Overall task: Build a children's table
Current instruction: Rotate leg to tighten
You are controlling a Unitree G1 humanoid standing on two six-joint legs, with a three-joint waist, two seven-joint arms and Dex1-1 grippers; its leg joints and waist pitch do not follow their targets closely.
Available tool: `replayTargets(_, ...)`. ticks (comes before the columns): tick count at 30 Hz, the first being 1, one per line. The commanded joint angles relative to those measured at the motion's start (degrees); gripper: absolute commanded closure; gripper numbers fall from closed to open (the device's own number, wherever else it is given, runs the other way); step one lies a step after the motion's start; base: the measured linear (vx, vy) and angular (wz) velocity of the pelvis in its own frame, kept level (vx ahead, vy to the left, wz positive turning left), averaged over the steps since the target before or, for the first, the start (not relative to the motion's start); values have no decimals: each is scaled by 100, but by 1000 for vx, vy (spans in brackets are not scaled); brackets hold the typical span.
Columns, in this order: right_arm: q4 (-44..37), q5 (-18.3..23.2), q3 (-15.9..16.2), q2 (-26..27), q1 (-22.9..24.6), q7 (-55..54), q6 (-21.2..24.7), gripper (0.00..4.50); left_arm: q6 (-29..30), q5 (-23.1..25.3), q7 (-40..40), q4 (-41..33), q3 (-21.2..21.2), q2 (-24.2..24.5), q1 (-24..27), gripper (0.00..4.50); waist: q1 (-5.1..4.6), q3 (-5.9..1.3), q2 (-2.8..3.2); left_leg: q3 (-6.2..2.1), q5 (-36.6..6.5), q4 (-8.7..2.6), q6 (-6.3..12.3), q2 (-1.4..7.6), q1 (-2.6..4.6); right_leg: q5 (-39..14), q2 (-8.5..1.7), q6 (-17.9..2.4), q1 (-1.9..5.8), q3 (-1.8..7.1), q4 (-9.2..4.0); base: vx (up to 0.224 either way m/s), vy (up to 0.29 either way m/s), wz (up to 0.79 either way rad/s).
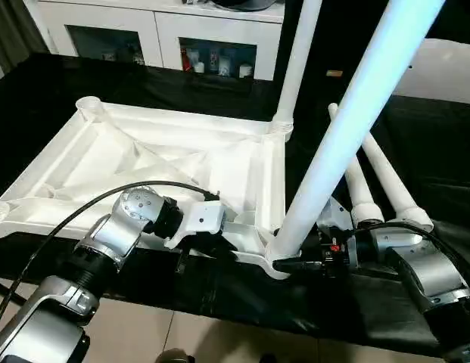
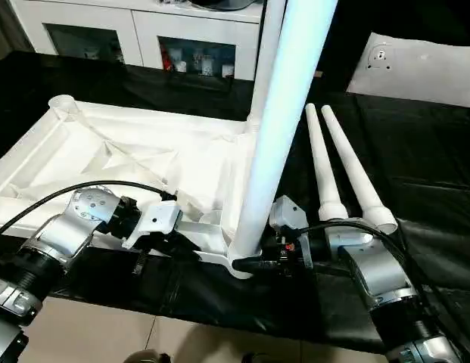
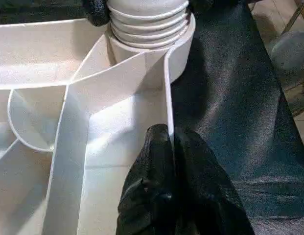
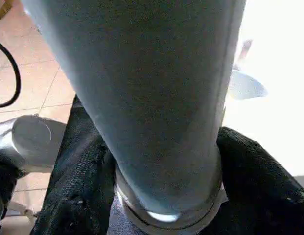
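tabletop (image 1: 144, 162) lies upside down on a bench draped in black cloth (image 2: 416, 159), ribbed underside up, one leg (image 1: 295, 64) standing in its far corner socket. a second leg (image 1: 348, 128) stands tilted in the near corner socket (image 3: 147, 29), its base gripped between the right gripper's (image 4: 164, 161) jaws, one black finger (image 4: 73, 191) on each side. left gripper (image 3: 170, 147) has its jaws pinched shut on the tabletop's thin rim wall beside that socket. two spare legs (image 2: 337, 162) lie side by side on the cloth just to the right. white cabinet (image 1: 155, 34) stands behind.
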Motion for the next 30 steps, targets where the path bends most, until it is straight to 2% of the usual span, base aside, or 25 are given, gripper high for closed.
replayTargets(1, -172, 120, 68, 127, 212, -97, 134, 178, 159, 141, 242, 21, -29, -105, 54, 450, -35, -314, -32, -6, -757, -326, 465, 300, -4, -1361, -478, -1142, 326, 310, -398, 0, 0, 0)
replayTargets(4, -276, 174, -38, 378, 418, -539, 258, 178, 462, 140, 664, -38, 110, -218, 124, 450, -47, -293, -25, -13, -856, -349, 417, 305, -9, -1637, -490, -1077, 322, 311, -435, 0, 0, 0)
replayTargets(6, -358, 166, -142, 742, 569, -1145, 380, 178, 898, 66, 1130, -172, 285, -425, 201, 450, -72, -251, -17, -28, -1146, -381, 290, 306, 16, -2166, -488, -951, 284, 307, -487, 0, 0, 0)
replayTargets(7, -378, 152, -168, 864, 608, -1352, 430, 178, 1025, 35, 1288, -219, 347, -506, 223, 450, -99, -226, -23, -45, -1375, -396, 224, 284, 27, -2648, -492, -822, 269, 292, -545, 0, 0, 0)
replayTargets(9, -371, 83, -203, 1151, 663, -1818, 508, 178, 1353, -40, 1633, -325, 474, -719, 255, 450, -145, -202, -25, -69, -1615, -406, 138, 260, 49, -3274, -497, -593, 238, 273, -614, 0, 0, 0)
replayTargets(11, -227, -4, -324, 1695, 624, -2625, 663, 178, 1730, 5, 2286, -332, 603, -1087, 217, 450, -232, -188, -30, -90, -1733, -418, 61, 260, 40, -3490, -495, -485, 217, 264, -636, 0, 0, 0)
replayTargets(12, -61, -50, -451, 2157, 518, -3310, 881, 178, 1994, 71, 2866, -312, 712, -1429, 156, 450, -287, -191, -20, -114, -1839, -424, 14, 254, 44, -3594, -507, -444, 212, 234, -665, 0, 0, 0)
replayTargets(13, -47, -54, -462, 2192, 508, -3362, 899, 178, 2014, 76, 2912, -309, 722, -1456, 150, 450, -344, -197, -36, -144, -1883, -435, 1, 245, 25, -3645, -514, -391, 238, 202, -679, 0, 0, 0)
replayTargets(14, 115, -79, -592, 2528, 372, -3895, 1114, 179, 2252, 117, 3349, -323, 819, -1740, 88, 450, -366, -192, -24, -151, -1904, -441, 20, 235, 17, -3650, -512, -361, 250, 191, -695, 0, 0, 0)
replayTargets(15, 175, -87, -648, 2655, 318, -4098, 1200, 180, 2357, 136, 3498, -347, 855, -1844, 68, 450, -409, -176, -26, -153, -1989, -441, 41, 222, 15, -3715, -500, -320, 224, 187, -721, 0, 0, 0)
replayTargets(17, 272, -126, -709, 2798, 241, -4356, 1231, 180, 2440, 186, 3743, -350, 904, -1978, 29, 450, -454, -174, -21, -136, -2143, -402, 89, 191, 87, -3966, -511, -237, 163, 191, -796, 0, 0, 0)
replayTargets(20, 625, -257, -860, 3182, -52, -5130, 1212, 180, 2648, 276, 4395, -336, 1038, -2379, -126, 450, -521, -201, -5, -144, -2063, -441, 153, 221, 55, -3486, -490, -365, 188, 200, -747, 0, 0, 0)
replayTargets(21, 696, -313, -943, 3300, -122, -5312, 1221, 180, 2711, 316, 4484, -364, 1061, -2462, -154, 450, -524, -228, 12, -144, -1985, -451, 171, 233, 37, -3205, -490, -433, 214, 212, -721, 0, 0, 0)
replayTargets(23, 700, -313, -1017, 3387, -146, -5344, 1200, 180, 2755, 358, 4500, -414, 1064, -2493, -151, 450, -508, -247, 13, -117, -1859, -454, 218, 248, 31, -2784, -488, -564, 205, 248, -698, 0, 0, 0)
replayTargets(24, 692, -313, -1042, 3417, -150, -5351, 1193, 180, 2777, 375, 4503, -441, 1059, -2501, -145, 450, -503, -242, 0, -98, -1782, -458, 264, 249, 1, -2514, -484, -644, 219, 267, -666, 0, 0, 0)
replayTargets(25, 626, -294, -1060, 3435, -121, -5312, 1145, 180, 2787, 375, 4393, -522, 1028, -2453, -98, 450, -493, -242, 29, -93, -1776, -462, 279, 246, 1, -2458, -481, -671, 223, 268, -656, 0, 0, 0)
replayTargets(26, 540, -278, -1059, 3425, -75, -5284, 1089, 145, 2779, 378, 4266, -614, 993, -2376, -35, 450, -490, -260, 11, -79, -1685, -457, 302, 253, -12, -2311, -491, -709, 244, 281, -641, 0, 0, 0)
replayTargets(27, 458, -287, -1045, 3382, -13, -5256, 1004, 124, 2711, 378, 4125, -684, 957, -2259, 35, 450, -475, -277, 38, -64, -1530, -454, 325, 259, -19, -2056, -493, -772, 253, 296, -619, 0, 0, 0)
replayTargets(28, 447, -285, -1043, 3374, -6, -5246, 998, 110, 2703, 379, 4113, -687, 954, -2247, 41, 450, -477, -279, 25, -58, -1469, -452, 342, 261, -29, -1948, -491, -803, 258, 298, -606, 0, 0, 0)
replayTargets(29, 334, -270, -1024, 3291, 74, -5141, 938, 110, 2614, 385, 3981, -723, 924, -2113, 107, 450, -473, -277, 25, -51, -1419, -451, 383, 260, -38, -1896, -493, -838, 266, 295, -600, 0, 0, 0)
replayTargets(30, 270, -258, -1025, 3245, 116, -5093, 921, 88, 2547, 388, 3891, -744, 899, -2032, 145, 450, -480, -283, 21, -52, -1437, -449, 420, 259, -52, -2006, -498, -819, 283, 292, -603, 0, 0, 0)
